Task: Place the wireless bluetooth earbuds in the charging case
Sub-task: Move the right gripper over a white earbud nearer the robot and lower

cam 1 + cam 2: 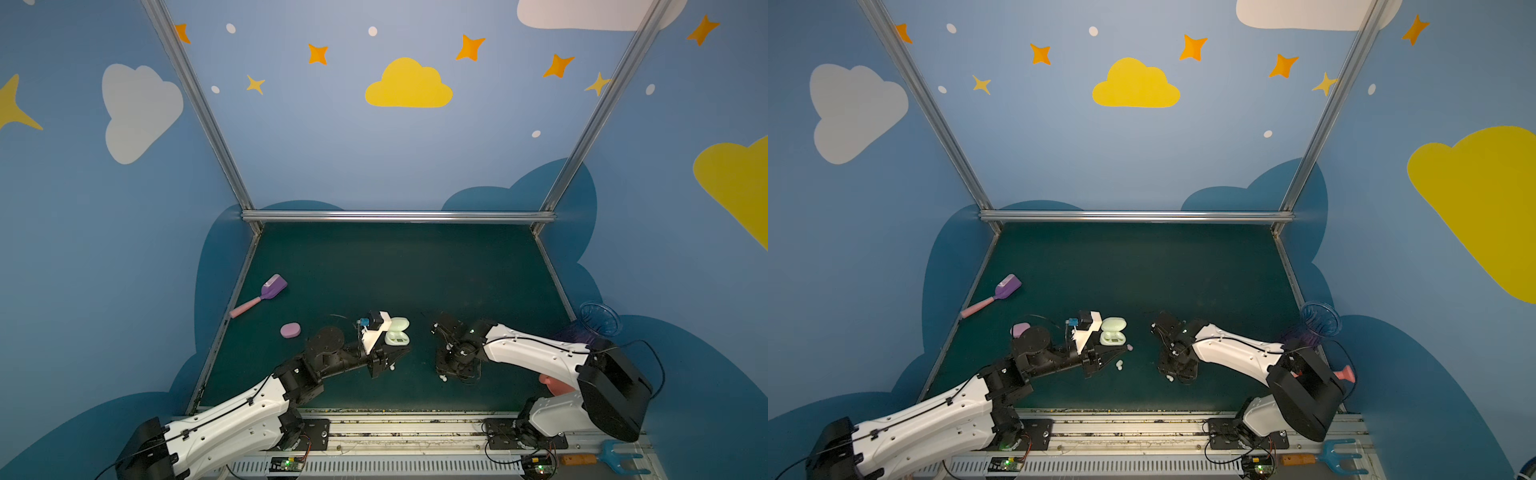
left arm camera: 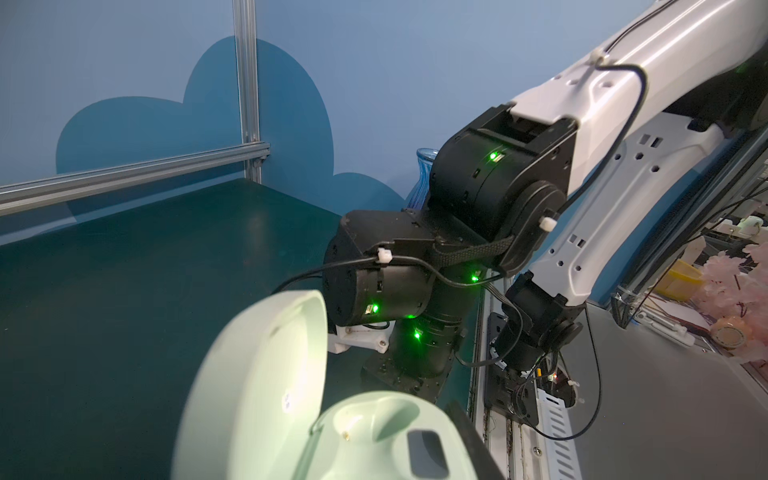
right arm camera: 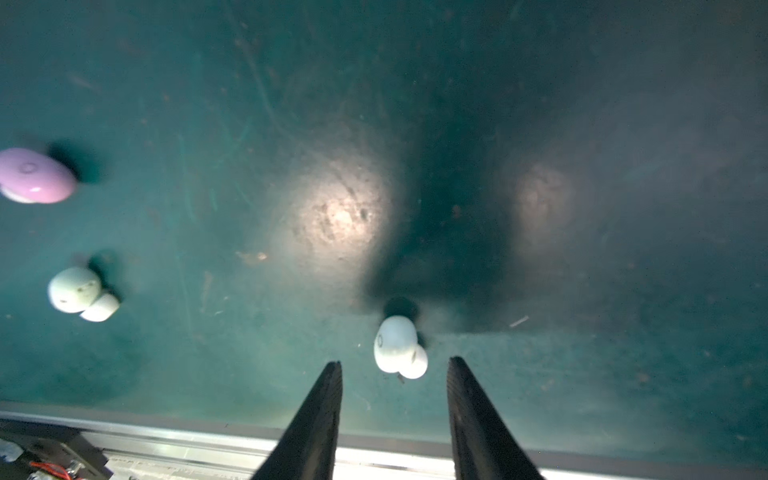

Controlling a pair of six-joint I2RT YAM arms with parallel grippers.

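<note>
whitish earbud (image 3: 399, 348) lies between parted tips of the right tool (image 3: 395, 362)

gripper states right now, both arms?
Left gripper: closed on the open mint charging case.
Right gripper: open, its tips either side of a whitish earbud, not gripping it.

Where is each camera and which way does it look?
Top views: high above the bases, looking down on the table; left arm and right arm show.
Left wrist: on left arm, facing past the mint case at right arm.
Right wrist: on right arm, facing down; right gripper shows.
Shared: white earbud, right wrist and top views.
</note>
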